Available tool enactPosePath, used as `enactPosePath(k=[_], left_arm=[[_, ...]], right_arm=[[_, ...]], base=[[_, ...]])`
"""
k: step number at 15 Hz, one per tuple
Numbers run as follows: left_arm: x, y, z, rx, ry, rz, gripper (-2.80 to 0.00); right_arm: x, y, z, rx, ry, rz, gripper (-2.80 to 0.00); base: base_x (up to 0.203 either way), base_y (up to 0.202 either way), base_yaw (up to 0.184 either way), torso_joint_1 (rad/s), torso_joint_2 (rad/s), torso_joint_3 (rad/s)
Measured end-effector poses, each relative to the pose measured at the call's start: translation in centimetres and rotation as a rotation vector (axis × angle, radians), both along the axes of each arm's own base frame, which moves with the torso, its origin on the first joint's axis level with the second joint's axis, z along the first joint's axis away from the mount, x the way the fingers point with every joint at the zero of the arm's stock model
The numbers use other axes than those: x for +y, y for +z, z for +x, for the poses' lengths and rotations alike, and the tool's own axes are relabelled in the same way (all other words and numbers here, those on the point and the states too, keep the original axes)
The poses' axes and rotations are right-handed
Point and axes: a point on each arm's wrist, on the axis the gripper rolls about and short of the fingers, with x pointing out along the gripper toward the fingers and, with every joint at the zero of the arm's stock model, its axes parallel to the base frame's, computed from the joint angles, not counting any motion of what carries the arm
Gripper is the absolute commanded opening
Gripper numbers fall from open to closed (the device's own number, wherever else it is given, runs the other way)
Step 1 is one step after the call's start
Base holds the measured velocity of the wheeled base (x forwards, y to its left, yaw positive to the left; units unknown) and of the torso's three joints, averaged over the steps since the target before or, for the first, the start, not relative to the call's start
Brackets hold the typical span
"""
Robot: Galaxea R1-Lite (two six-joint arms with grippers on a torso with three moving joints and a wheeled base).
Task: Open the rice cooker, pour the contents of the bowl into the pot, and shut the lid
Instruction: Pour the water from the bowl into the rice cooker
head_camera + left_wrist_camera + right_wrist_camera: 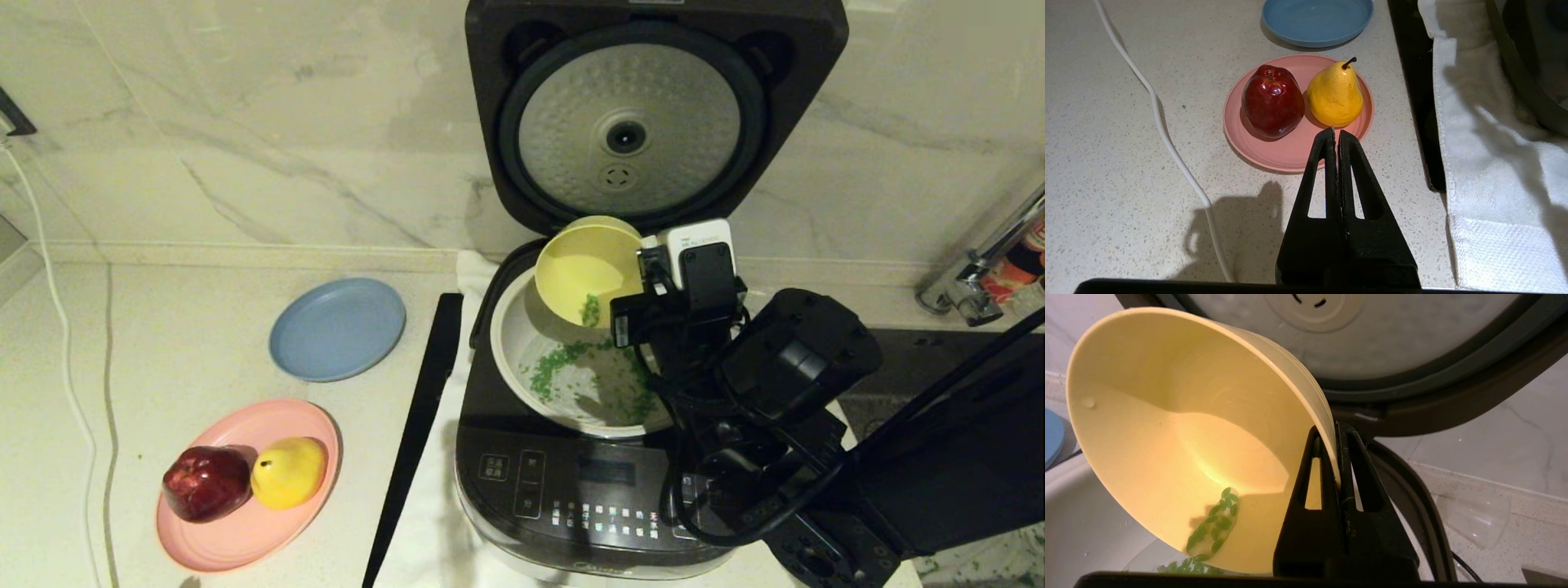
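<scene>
Clamped on the rim of the pale-yellow bowl (1180,441), the right gripper (1336,457) holds it tipped on its side over the open rice cooker (571,482), one finger inside the wall and the other outside. In the head view the bowl (589,268) hangs above the far right part of the cream-white pot (510,343), its mouth facing left and toward the near side, just below the raised lid (645,114).

A small clump of the green bits (1213,522) clings to the lowest part of the bowl's inner wall, near the rim. Many more green bits (563,367) lie scattered across the bottom of the pot, mostly toward its near and left side. The lid stands upright at the far side, its dimpled silver disc and black seal facing the camera. The front touch panel with white labels faces the near edge.

The left gripper (1337,136) is parked above the counter (163,327) to the left, its fingers pressed together on nothing, just near of a pink plate (1290,157) carrying a red apple (1272,100) and a yellow pear (1335,94). A blue plate (337,328) lies farther back. A white towel (1490,163) lies under the cooker, with a black strip (420,425) along its left edge, and a white cable (1167,139) trails across the counter at far left.
</scene>
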Motion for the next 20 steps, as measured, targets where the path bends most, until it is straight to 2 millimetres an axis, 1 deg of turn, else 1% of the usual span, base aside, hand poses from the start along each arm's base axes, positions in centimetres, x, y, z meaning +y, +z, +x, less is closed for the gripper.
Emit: enactPosePath(k=[8, 9, 12, 14, 17, 20], left_arm=[[0.0, 0.0, 0.0, 0.0, 0.0, 0.0, -2.8], [0.0, 0.0, 0.0, 0.0, 0.0, 0.0, -2.8], [0.0, 0.0, 0.0, 0.0, 0.0, 0.0, -2.8], [0.0, 0.0, 0.0, 0.0, 0.0, 0.0, -2.8], [0.0, 0.0, 0.0, 0.0, 0.0, 0.0, -2.8], [0.0, 0.0, 0.0, 0.0, 0.0, 0.0, -2.8]], right_arm=[[-0.6, 2.3, -0.5, -0.054, -0.011, 0.029, -2.8], [-0.6, 2.1, -0.5, -0.048, -0.01, 0.027, -2.8], [-0.5, 0.4, -0.9, 0.005, -0.016, -0.002, -2.8], [-0.4, 0.3, -1.0, 0.008, -0.013, -0.005, -2.8], [-0.4, 1.4, -1.2, -0.02, -0.016, 0.007, -2.8], [-0.1, 0.4, -1.2, 0.007, -0.011, -0.006, -2.8]], base=[[0.0, 0.0, 0.0, 0.0, 0.0, 0.0], [0.0, 0.0, 0.0, 0.0, 0.0, 0.0], [0.0, 0.0, 0.0, 0.0, 0.0, 0.0], [0.0, 0.0, 0.0, 0.0, 0.0, 0.0], [0.0, 0.0, 0.0, 0.0, 0.0, 0.0], [0.0, 0.0, 0.0, 0.0, 0.0, 0.0]])
